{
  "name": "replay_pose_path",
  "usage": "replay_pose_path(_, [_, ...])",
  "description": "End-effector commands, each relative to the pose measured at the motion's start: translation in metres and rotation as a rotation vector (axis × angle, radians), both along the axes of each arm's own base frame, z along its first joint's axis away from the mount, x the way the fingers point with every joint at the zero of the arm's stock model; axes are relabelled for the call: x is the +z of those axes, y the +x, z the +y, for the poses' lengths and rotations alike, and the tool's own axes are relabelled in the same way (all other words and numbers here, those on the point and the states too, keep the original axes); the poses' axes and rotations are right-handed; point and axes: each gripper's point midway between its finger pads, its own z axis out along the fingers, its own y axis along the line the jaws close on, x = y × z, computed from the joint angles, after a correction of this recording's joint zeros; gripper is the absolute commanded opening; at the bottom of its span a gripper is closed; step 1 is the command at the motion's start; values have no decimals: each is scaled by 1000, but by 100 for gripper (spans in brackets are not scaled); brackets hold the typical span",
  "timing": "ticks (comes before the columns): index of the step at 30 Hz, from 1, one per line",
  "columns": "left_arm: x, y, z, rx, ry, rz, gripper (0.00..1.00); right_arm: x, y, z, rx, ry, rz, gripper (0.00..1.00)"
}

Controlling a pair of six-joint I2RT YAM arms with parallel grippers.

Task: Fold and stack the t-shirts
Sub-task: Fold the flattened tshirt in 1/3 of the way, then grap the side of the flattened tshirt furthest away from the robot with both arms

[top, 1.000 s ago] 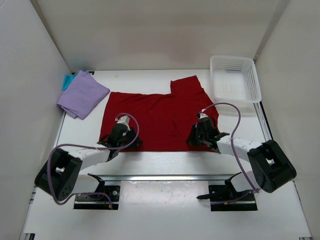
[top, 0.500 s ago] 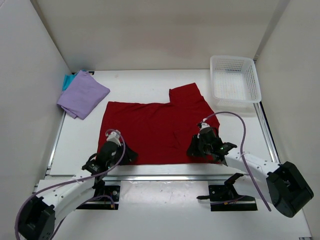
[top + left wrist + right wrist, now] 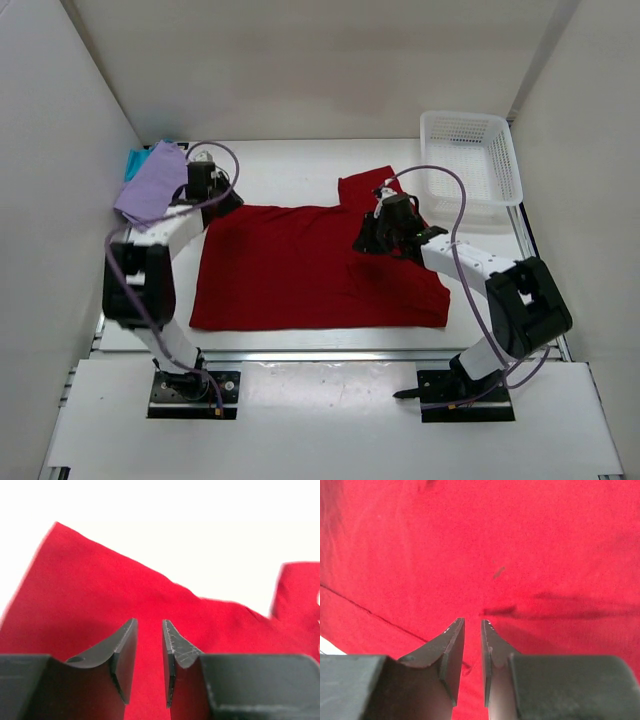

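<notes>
Overhead, we see the red shirt (image 3: 310, 270) spread flat at mid-table, its long axis running left to right across both arms, one sleeve jutting toward the far right near the basket (image 3: 470, 155). The lavender shirt (image 3: 160, 185) lies folded at the far left on top of the teal shirt (image 3: 133, 160), well apart from the basket.

We place the left gripper (image 3: 205, 185) at the red shirt's far left corner; in its wrist view the left gripper (image 3: 149, 650) hangs over red cloth with a narrow gap between the jaws and nothing in it. The right gripper (image 3: 385, 220) sits over the far right part, just near the sleeve; its wrist view shows the right gripper (image 3: 472, 650) likewise slightly parted and empty above the cloth.

We judge the coming move to turn on this symmetry: each arm is nearest its own far corner, so a pinch there and a pull toward the bases would fold across the short axis.
</notes>
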Motion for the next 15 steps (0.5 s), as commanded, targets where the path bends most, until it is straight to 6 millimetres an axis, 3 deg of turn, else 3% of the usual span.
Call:
replay_pose_path(1, [-27, 21, 49, 81, 122, 121, 37, 17, 22, 9, 49, 57, -66, 18])
replay_pose_path(2, [-18, 34, 56, 95, 131, 99, 37, 12, 20, 7, 42, 61, -43, 18])
replay_pose_path(4, [-28, 43, 67, 110, 137, 126, 38, 15, 22, 12, 57, 92, -74, 19])
replay_pose_path(5, [-22, 49, 85, 141, 150, 113, 39, 8, 21, 11, 58, 90, -57, 19])
replay_pose_path(8, [-36, 59, 107, 172, 193, 171, 42, 6, 19, 10, 61, 98, -51, 18])
replay_pose_path(10, [-48, 66, 115, 161, 223, 212, 43, 7, 19, 11, 65, 113, -64, 19])
replay_pose_path(15, [-55, 79, 107, 127, 220, 208, 48, 15, 16, 12, 77, 150, -91, 19])
